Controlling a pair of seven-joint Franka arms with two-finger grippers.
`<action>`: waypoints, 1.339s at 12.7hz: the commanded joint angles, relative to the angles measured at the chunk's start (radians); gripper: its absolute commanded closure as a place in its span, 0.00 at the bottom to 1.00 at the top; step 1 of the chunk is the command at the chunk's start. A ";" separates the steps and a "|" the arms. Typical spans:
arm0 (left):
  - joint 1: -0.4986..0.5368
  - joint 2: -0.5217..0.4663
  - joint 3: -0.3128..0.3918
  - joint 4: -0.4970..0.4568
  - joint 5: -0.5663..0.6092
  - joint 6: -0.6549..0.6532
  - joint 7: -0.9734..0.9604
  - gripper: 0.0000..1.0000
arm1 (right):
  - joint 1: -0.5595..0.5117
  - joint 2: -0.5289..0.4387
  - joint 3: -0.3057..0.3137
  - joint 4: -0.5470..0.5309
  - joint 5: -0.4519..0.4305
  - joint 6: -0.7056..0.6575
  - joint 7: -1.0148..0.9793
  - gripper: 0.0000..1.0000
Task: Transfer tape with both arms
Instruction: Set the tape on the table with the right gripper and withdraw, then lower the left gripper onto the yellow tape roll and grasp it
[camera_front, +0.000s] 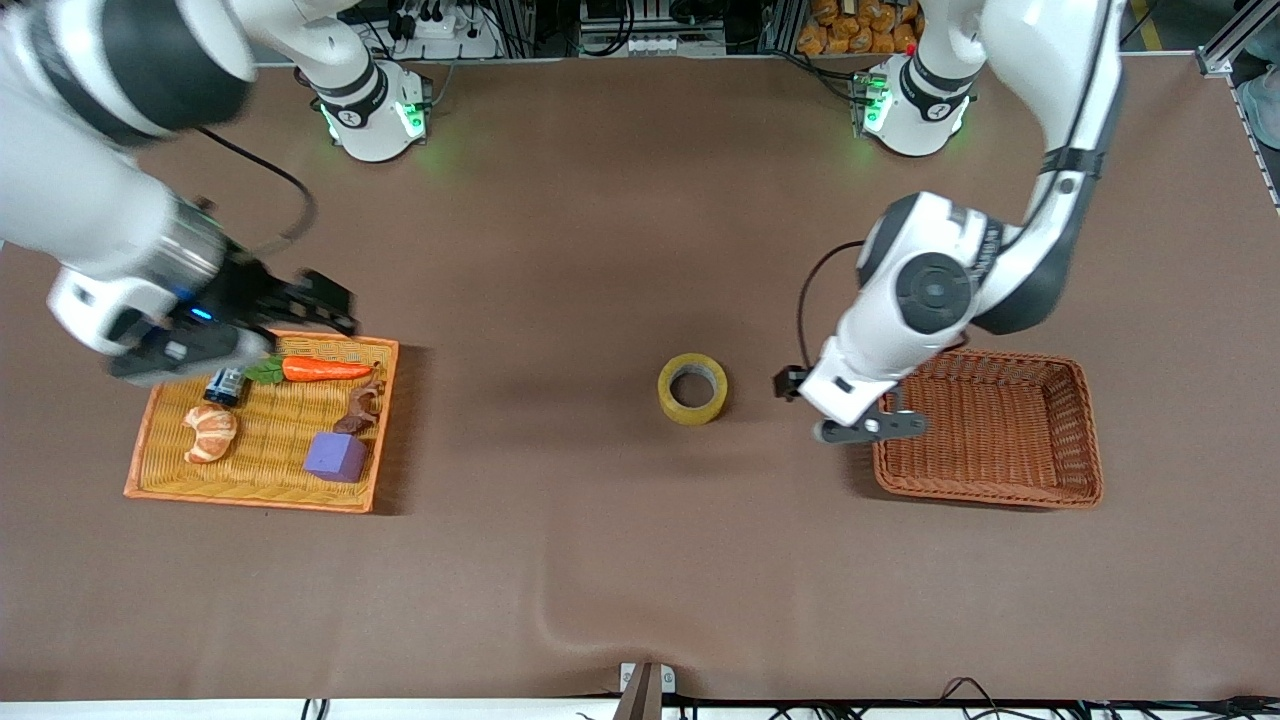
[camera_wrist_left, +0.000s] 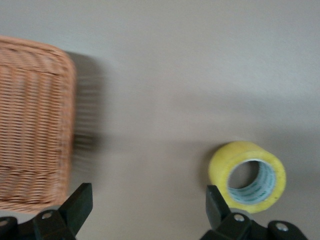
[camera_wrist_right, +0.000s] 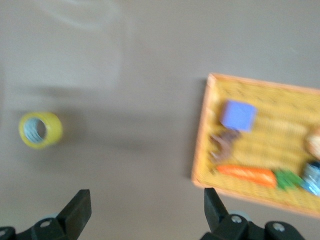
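Tape (camera_front: 692, 388) lies flat on the bench between the arms, nearer the left gripper (camera_front: 868, 425), both grippers' fingers spread apart; right gripper (camera_front: 300, 300) hovers over the tray (camera_front: 150, 470).

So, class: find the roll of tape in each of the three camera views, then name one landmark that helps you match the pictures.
Front view: the tape lies on the bare table between the yellow tray and the brown basket.
Left wrist view: the tape lies by one finger of the open left gripper.
Right wrist view: the tape lies apart from the tray.
Shared landmark: the tape itself; each basket shows in only two views.
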 joint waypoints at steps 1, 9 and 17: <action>-0.068 0.065 0.008 0.005 -0.028 0.071 -0.068 0.00 | -0.103 -0.111 0.014 -0.074 -0.034 -0.053 -0.079 0.00; -0.174 0.226 0.014 -0.001 -0.010 0.224 -0.192 0.00 | -0.297 -0.166 0.043 -0.032 -0.206 -0.224 -0.077 0.00; -0.119 0.194 0.025 -0.024 0.072 0.215 -0.170 1.00 | -0.302 -0.244 0.060 -0.227 -0.173 -0.012 -0.114 0.00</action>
